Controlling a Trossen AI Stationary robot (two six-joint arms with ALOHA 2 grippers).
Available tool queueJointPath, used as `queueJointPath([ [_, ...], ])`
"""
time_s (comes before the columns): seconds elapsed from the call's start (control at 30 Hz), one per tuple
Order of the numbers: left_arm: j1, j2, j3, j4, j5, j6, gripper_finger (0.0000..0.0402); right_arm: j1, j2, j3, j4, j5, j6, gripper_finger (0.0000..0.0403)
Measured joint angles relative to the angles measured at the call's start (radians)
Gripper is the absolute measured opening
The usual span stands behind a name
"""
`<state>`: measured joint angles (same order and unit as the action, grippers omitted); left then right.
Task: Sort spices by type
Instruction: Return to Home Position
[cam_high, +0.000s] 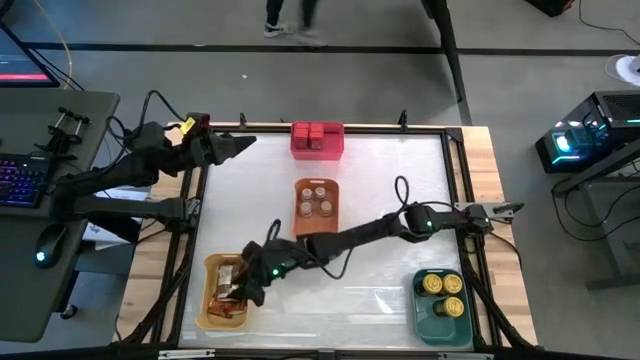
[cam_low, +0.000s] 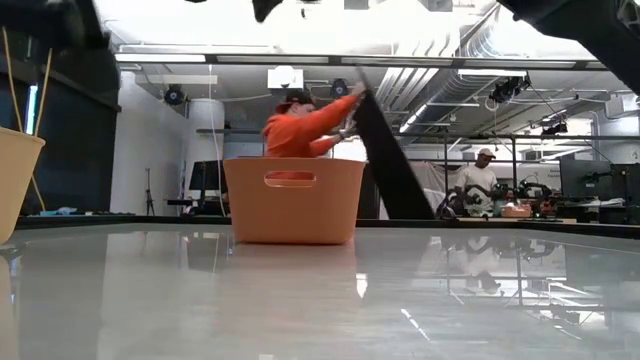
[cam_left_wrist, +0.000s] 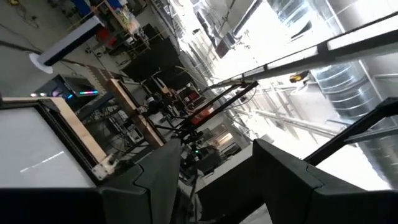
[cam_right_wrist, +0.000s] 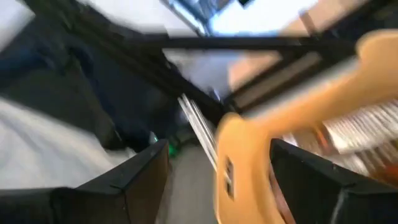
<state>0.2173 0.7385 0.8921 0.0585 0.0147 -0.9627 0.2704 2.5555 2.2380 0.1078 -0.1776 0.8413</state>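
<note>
My right gripper (cam_high: 252, 290) reaches across the table over the yellow bin (cam_high: 211, 264) at the near left, where the orange-brown packets (cam_high: 227, 293) lie. Its fingers are open in the right wrist view; the bin's wall (cam_right_wrist: 239, 180) stands in the gap between them, with the packets (cam_right_wrist: 367, 127) beyond. The picture is blurred and shows no touch. My left gripper (cam_high: 245, 142) waits open and empty above the table's far left corner. Red boxes (cam_high: 316, 133) fill the red bin, pale-lidded jars (cam_high: 318, 200) the orange bin, and yellow-topped tins (cam_high: 443, 288) the green bin.
The red bin (cam_high: 317, 152) stands at the far edge, the orange bin (cam_high: 318, 226) at the middle, and the green bin (cam_high: 438, 322) at the near right. A cable (cam_high: 402, 187) loops over my right arm. People move in the room behind the table (cam_low: 300, 125).
</note>
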Motion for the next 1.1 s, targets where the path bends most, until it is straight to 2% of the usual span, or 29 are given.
queueJointPath([
  [0.07, 0.000, 0.001, 0.000, -0.003, 0.001, 0.013, 0.0188, -0.010, -0.014, 0.051, -0.166, -0.042, -0.061, 0.0272],
  [0.13, 0.000, 0.001, 0.000, -0.014, 0.015, 0.041, 0.0188, -0.016, -0.025, 0.107, -0.361, -0.039, -0.153, 0.0268],
  [0.23, -0.002, 0.001, 0.000, -0.042, 0.066, 0.076, 0.0188, -0.022, -0.095, 0.080, -0.568, 0.008, -0.284, 0.0258],
  [0.33, -0.002, 0.001, 0.000, -0.050, 0.115, 0.114, 0.0188, -0.031, -0.192, 0.056, -0.814, 0.085, -0.419, 0.0231],
  [0.47, -0.002, 0.000, 0.000, -0.044, 0.130, 0.193, 0.0188, -0.039, -0.289, 0.014, -1.089, 0.222, -0.572, 0.0165],
  [0.57, -0.001, 0.002, 0.000, -0.045, 0.105, 0.214, 0.0188, -0.050, -0.360, -0.087, -1.234, 0.233, -0.616, 0.0100],
  [0.67, -0.001, 0.000, 0.000, -0.045, 0.111, 0.242, 0.0188, -0.055, -0.497, -0.266, -1.320, 0.229, -0.614, 0.0025],
  [0.73, -0.001, -0.006, 0.000, -0.044, 0.126, 0.283, 0.0188, -0.055, -0.626, -0.439, -1.321, 0.227, -0.575, 0.0012],
  [0.83, -0.002, -0.017, 0.000, -0.046, 0.132, 0.348, 0.0188, -0.048, -0.861, -0.734, -1.278, 0.225, -0.406, 0.0013],
  [0.97, -0.031, -0.025, -0.001, -0.040, 0.132, 0.473, 0.0188, 0.009, -1.245, -1.078, -1.159, 0.249, -0.011, 0.0005],
  [1.03, -0.071, -0.027, -0.028, 0.017, 0.132, 0.520, 0.0184, 0.068, -1.412, -1.219, -1.049, 0.276, 0.187, 0.0006],
  [1.1, -0.117, -0.028, -0.094, 0.111, 0.119, 0.540, 0.0171, 0.134, -1.556, -1.330, -0.915, 0.351, 0.335, 0.0002],
])
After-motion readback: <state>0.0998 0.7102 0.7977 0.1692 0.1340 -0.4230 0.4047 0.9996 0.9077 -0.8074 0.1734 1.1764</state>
